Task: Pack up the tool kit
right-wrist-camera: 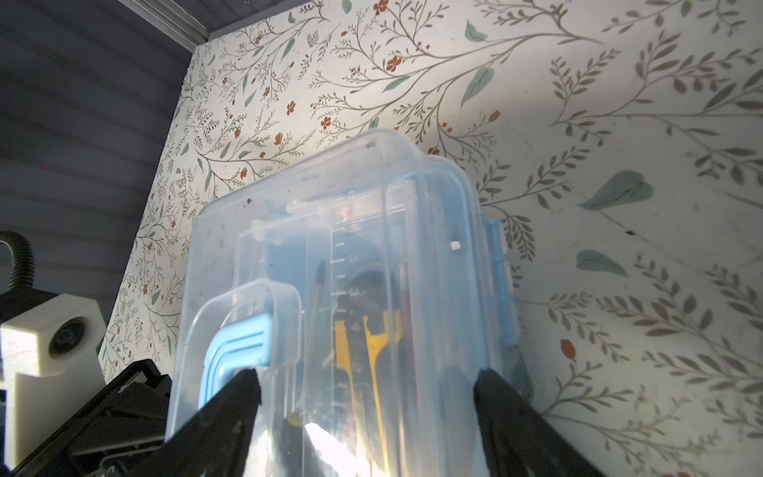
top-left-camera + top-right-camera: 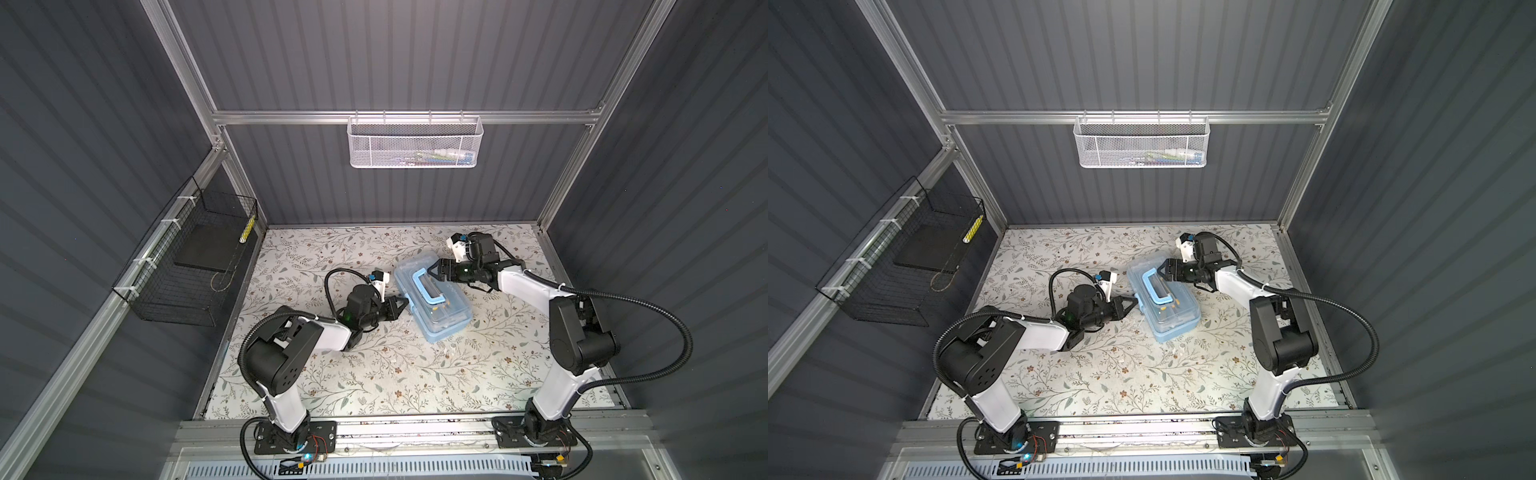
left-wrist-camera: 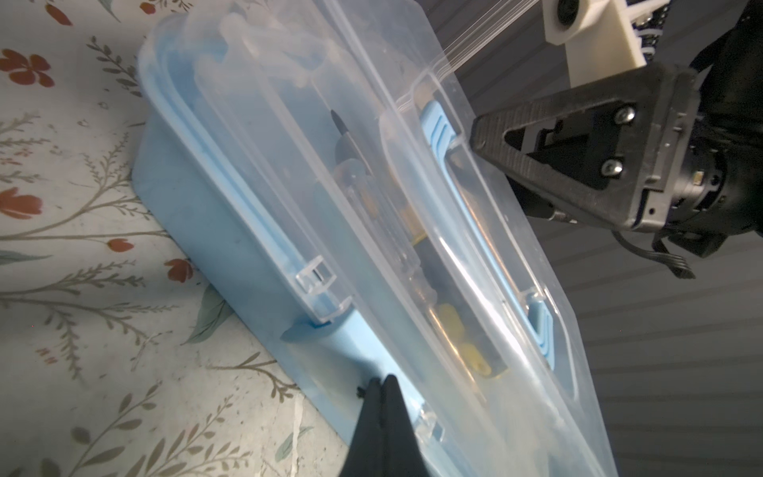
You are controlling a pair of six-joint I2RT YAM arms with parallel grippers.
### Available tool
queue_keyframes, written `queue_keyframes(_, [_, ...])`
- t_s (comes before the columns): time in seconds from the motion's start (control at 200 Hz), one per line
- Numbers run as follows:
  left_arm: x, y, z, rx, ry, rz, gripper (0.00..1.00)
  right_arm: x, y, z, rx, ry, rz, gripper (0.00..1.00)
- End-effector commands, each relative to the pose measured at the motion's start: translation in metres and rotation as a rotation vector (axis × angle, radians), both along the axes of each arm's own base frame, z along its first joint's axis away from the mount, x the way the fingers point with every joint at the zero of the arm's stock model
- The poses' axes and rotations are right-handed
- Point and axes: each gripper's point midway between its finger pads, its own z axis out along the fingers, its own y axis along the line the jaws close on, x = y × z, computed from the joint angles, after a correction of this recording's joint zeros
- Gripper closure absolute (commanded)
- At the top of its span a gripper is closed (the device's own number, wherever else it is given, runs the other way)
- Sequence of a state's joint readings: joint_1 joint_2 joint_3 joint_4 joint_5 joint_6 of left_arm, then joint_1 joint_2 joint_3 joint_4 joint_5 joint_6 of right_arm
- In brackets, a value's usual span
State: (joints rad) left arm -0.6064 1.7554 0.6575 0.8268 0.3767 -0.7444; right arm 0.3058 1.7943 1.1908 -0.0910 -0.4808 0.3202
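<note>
- The tool kit [image 2: 451,326] sits on the table [image 2: 374,374] near the middle, a little toward the right arm's half. In both top views its long axis runs on a slant, with the far end leaning to the left arm's side and the near end to the right's. The clear lid [image 1: 330,194] lies over the blue base.
- Left gripper [image 2: 405,300]: jaws pressed together, nothing visible between them. In its wrist view the tips [image 3: 380,392] sit against the blue lower rim of one long side. I judge that as touching.
- Right gripper [image 2: 434,272]: jaws wide, holding nothing. It reaches in over the far end of the lid, and its fingers [image 1: 235,396] stand apart above the lid, not around the walls. One comes down beside the end of the handle [image 2: 426,287].
- Key relation: the tool kit lies between the two grippers. The left one points across the short axis at the long side; the right one points across the short axis too, from the other long side. The right is nearer the handle, the left nearer the side edge, so any closing or steadying press probably splits that way.
- Hard to read: I cannot tell whether the lid is fully seated or latched, and I cannot pick out the latch with confidence. A yellow tool [image 1: 363,342] shows through the lid; the rest of the contents are a blur.
</note>
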Motion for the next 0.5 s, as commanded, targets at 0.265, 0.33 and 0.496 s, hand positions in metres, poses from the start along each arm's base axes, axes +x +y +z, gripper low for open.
queue_keyframes(0.265, [0.009, -0.025, 0.008, -0.036, -0.049, -0.051, 1.00, -0.070, 0.048, -0.057, 0.044, 0.239, 0.152, 0.19])
queue_keyframes(0.33, [0.010, -0.028, 0.010, -0.036, -0.056, -0.056, 1.00, -0.074, 0.053, -0.054, 0.056, 0.236, 0.160, 0.20])
queue_keyframes(0.496, [0.013, -0.038, 0.006, -0.035, -0.058, -0.068, 1.00, -0.083, 0.071, -0.037, 0.102, 0.216, 0.191, 0.20])
